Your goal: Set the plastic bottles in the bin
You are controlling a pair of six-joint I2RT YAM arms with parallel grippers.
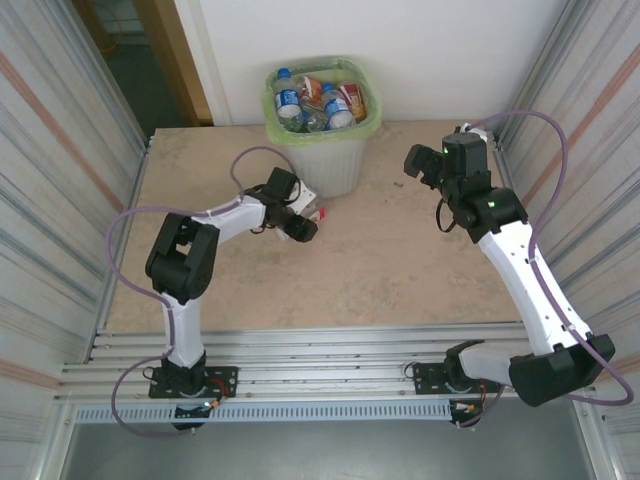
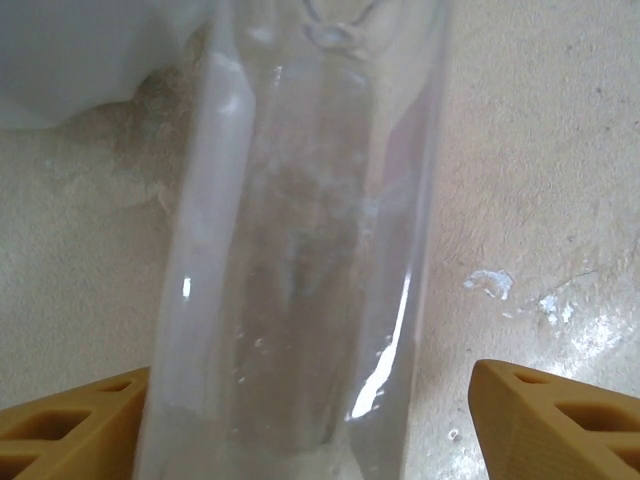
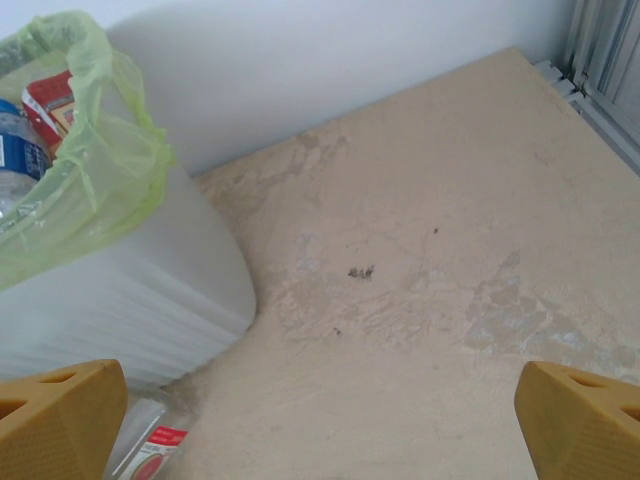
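Note:
A clear plastic bottle (image 2: pixel 300 250) lies on the table in front of the bin (image 1: pixel 330 165), its red-marked end (image 1: pixel 318 211) showing in the top view. My left gripper (image 2: pixel 310 410) straddles it. The left finger (image 2: pixel 70 425) is against its side and the right finger (image 2: pixel 560 420) stands a gap away, so the jaws are open around it. Several bottles (image 1: pixel 318 100) fill the green-lined bin. My right gripper (image 1: pixel 425 160) hangs open and empty to the right of the bin. The same bottle's red label (image 3: pixel 150 455) peeks in at the lower left of its view.
The bin's wall (image 3: pixel 130 290) and green bag (image 3: pixel 90 150) stand close to the left of the right gripper. Corrugated metal walls (image 1: pixel 60 150) close in both sides of the table (image 1: pixel 380 260). A white wall runs behind the bin.

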